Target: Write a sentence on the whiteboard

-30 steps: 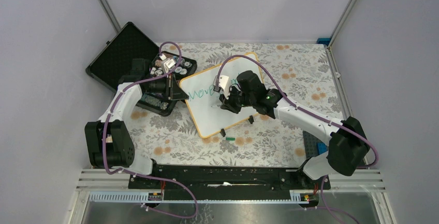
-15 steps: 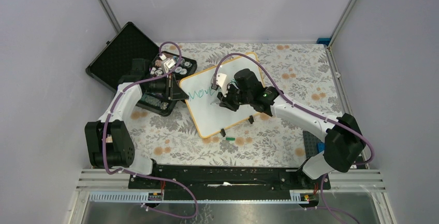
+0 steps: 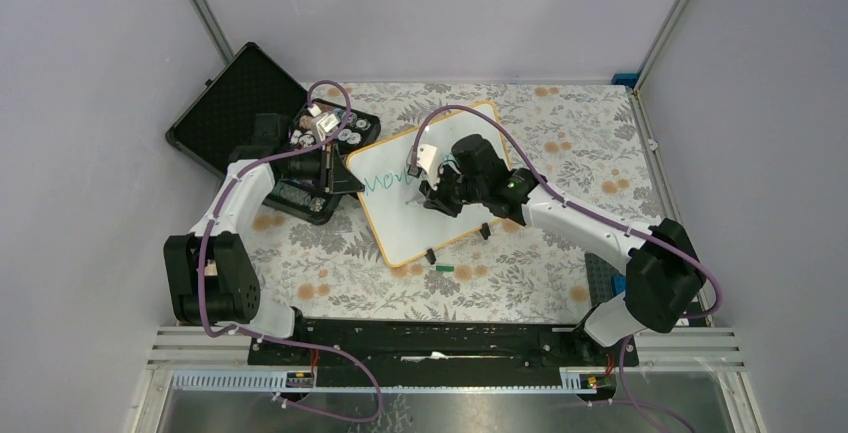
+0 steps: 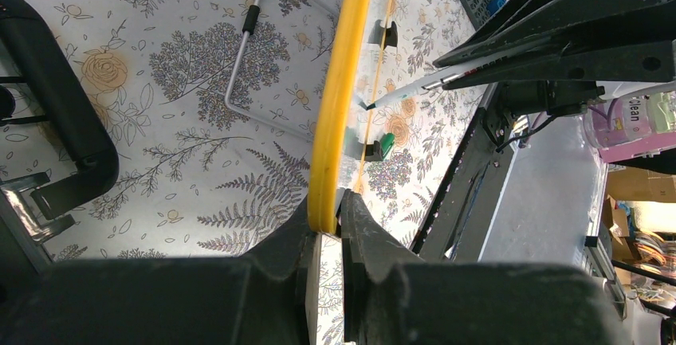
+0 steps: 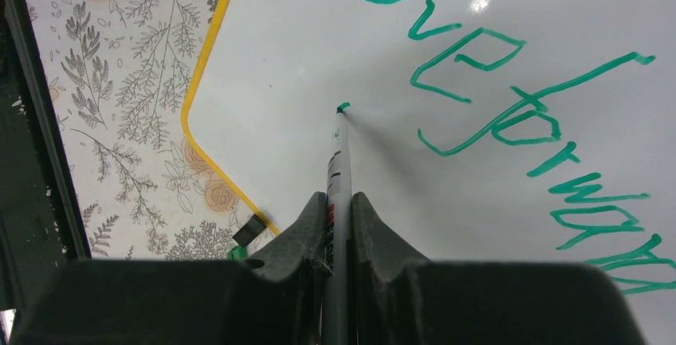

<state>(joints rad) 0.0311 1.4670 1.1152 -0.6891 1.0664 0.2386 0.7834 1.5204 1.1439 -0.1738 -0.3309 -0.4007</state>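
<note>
The whiteboard (image 3: pixel 415 233), white with an orange-yellow rim, lies slanted on the floral cloth. My left gripper (image 3: pixel 347 182) is shut on its left rim (image 4: pixel 341 82), and the fingers (image 4: pixel 363 237) pinch it partway along. My right gripper (image 3: pixel 428 195) is shut on a grey marker (image 5: pixel 338 166). The marker's green tip touches the board (image 5: pixel 271 58) below the first line. The sentence (image 5: pixel 510 114) in green reads "Move forwa" and runs out of view; in the top view (image 3: pixel 385 183) the right arm hides part of it.
An open black case (image 3: pixel 240 103) holding a tray of small parts (image 3: pixel 325 138) sits behind the left arm. The green marker cap (image 3: pixel 443 267) lies near the board's front edge, by its black clip feet (image 3: pixel 431 255). A bent metal wire (image 4: pixel 239 66) props the board up from behind.
My right gripper has shifted slightly left over the board with the marker. The left gripper keeps its hold on the rim and has not moved.
</note>
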